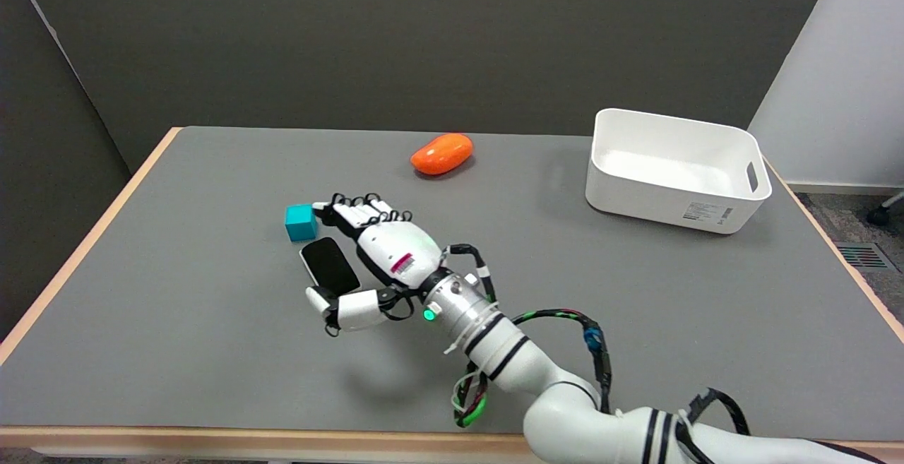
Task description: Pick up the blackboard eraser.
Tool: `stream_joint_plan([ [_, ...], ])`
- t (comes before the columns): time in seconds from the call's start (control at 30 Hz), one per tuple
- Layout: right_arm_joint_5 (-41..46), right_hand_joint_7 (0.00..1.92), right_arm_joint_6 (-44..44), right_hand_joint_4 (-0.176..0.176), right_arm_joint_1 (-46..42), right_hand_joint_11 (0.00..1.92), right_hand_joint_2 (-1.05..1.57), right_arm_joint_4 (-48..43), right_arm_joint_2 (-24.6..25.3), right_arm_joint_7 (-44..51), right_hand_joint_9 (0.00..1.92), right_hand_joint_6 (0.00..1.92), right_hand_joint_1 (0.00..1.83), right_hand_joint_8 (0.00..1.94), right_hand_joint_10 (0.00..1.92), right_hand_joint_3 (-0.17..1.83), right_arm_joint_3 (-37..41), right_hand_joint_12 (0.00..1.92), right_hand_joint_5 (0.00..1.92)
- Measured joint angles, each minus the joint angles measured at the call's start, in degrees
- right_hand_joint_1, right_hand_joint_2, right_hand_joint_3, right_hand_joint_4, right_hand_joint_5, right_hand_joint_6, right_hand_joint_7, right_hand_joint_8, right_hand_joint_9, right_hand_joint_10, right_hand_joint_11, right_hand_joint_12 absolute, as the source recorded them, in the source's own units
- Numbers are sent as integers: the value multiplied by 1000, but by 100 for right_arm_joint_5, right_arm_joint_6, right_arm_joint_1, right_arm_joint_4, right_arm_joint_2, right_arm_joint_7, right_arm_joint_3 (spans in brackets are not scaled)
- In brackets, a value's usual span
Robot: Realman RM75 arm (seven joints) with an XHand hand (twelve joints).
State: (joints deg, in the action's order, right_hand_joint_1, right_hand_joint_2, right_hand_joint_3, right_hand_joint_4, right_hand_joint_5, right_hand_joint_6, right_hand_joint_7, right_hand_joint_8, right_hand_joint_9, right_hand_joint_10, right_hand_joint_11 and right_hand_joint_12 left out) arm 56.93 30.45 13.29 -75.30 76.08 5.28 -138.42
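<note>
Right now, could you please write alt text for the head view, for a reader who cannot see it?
The robot's right hand, fingers apart, brackets a black blackboard eraser lying on a grey table, beside a teal cube. Farther back lie an orange object and a white bin.

Grey table (212, 351) with pale wood edging, backed by a dark grey wall (424, 40). Darker panel (42, 167) angling in beyond the left edge. White wall (840, 82) past the far right corner, above patterned grey carpet (847, 227). Even, soft lighting.
</note>
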Motion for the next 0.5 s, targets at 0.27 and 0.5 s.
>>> stream_joint_plan([
  [0.27,173,115,-328,-138,347,-1,662,597,339,51,71,232,495,442,783,828,-80,1010,-1],
  [0.5,310,18,-503,-144,567,-1,610,1025,571,78,61,108,498,416,745,913,-121,1017,-1],
])
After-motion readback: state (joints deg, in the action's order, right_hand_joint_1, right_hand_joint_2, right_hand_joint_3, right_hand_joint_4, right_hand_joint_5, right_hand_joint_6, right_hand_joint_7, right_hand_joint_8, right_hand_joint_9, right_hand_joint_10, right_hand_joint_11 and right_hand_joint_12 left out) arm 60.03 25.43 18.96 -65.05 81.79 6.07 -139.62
